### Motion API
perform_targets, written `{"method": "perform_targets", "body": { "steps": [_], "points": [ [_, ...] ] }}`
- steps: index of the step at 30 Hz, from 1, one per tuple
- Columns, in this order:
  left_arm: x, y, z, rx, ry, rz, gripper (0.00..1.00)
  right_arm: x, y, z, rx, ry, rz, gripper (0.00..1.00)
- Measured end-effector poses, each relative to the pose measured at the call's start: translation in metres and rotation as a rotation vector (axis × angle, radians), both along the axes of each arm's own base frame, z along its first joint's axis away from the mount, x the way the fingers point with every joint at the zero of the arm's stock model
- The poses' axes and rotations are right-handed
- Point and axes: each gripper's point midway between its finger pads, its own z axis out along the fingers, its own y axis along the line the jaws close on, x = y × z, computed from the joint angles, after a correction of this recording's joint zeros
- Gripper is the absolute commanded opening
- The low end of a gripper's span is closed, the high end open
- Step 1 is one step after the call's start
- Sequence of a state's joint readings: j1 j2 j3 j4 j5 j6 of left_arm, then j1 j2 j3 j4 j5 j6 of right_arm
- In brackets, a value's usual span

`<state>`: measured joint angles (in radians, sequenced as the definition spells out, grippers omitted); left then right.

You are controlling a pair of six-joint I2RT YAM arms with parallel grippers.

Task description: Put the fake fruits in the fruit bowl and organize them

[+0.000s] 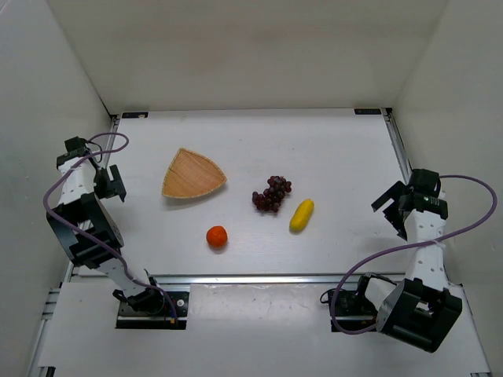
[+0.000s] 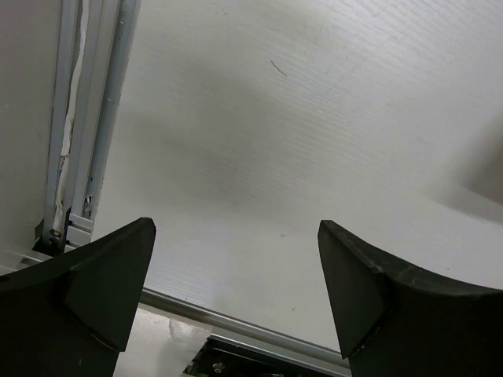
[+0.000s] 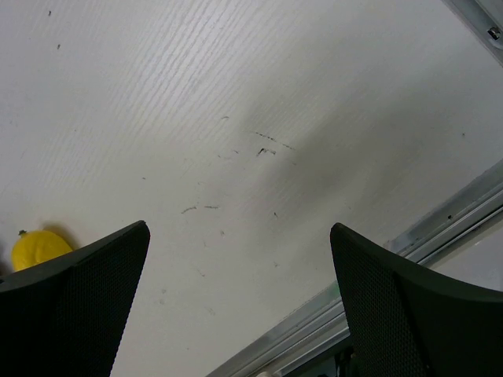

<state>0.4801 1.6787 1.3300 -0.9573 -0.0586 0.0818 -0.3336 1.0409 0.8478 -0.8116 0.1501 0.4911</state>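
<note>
**A:** Wide white table [image 1: 338,149], and the fruit bowl [image 1: 193,174] sat left of centre toward the far side with nothing in it. All three fruits lay out on the tabletop!

**B:** Both arms were parked at the edges, too. The left gripper [image 1: 116,187] hung by the left rail, near the bowl, jaws spread wide over bare tabletop. The right gripper [image 3: 240,236] gaped just the same and held nothing.

**A:** So the first pick was the step in hand, I'd say. How to do it well?

**B:** I'd have started with the grape bunch [image 1: 271,193], mid-table, right of the bowl. It was lumpy, so I'd have come straight down and straddled the thick of the cluster rather than a stray tip. Setting it at the bowl's broad end would have left room for the rest.

**A:** And the yellow fruit [image 1: 301,214]?

**B:** It lay just beside the grapes on the right arm's side, its end peeking in at the left edge of the right wrist view. I'd have closed across its narrow width, not along its length, and watched not to nudge the grapes.

**A:** Smallest last!

**B:** The orange [image 1: 217,236] lay toward the near edge in front of the bowl, apart from the others. It was round and would likely roll, so I'd have centred the jaws over it before closing.
</note>
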Motion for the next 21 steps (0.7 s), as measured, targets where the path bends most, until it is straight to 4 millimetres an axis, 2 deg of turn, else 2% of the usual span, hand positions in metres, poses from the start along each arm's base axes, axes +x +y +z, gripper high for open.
{"method": "perform_targets", "body": {
  "steps": [8, 10, 11, 13, 16, 19, 21],
  "points": [
    [0.004, -0.008, 0.003, -0.007, -0.012, -0.05, 1.0, -0.005, 0.008, -0.01, 0.036, 0.016, 0.02, 1.0],
    [0.012, -0.023, 0.013, 0.019, -0.029, -0.134, 1.0, -0.004, 0.009, -0.01, 0.041, 0.013, 0.024, 1.0],
    [0.02, -0.038, 0.021, 0.037, -0.045, -0.201, 1.0, -0.003, 0.01, -0.01, 0.046, 0.009, 0.027, 1.0],
    [0.046, -0.083, 0.044, 0.091, -0.095, -0.387, 1.0, -0.002, 0.011, -0.008, 0.051, -0.001, 0.032, 1.0],
    [0.083, -0.19, 0.08, 0.13, -0.213, -0.735, 1.0, 0.002, 0.014, -0.004, 0.057, -0.034, 0.042, 1.0],
    [0.086, -0.297, 0.096, 0.116, -0.266, -1.032, 1.0, 0.004, 0.015, 0.001, 0.057, -0.063, 0.049, 1.0],
    [0.088, -0.36, 0.096, 0.095, -0.274, -1.173, 1.0, 0.004, 0.016, 0.002, 0.058, -0.075, 0.052, 1.0]
  ]
}}
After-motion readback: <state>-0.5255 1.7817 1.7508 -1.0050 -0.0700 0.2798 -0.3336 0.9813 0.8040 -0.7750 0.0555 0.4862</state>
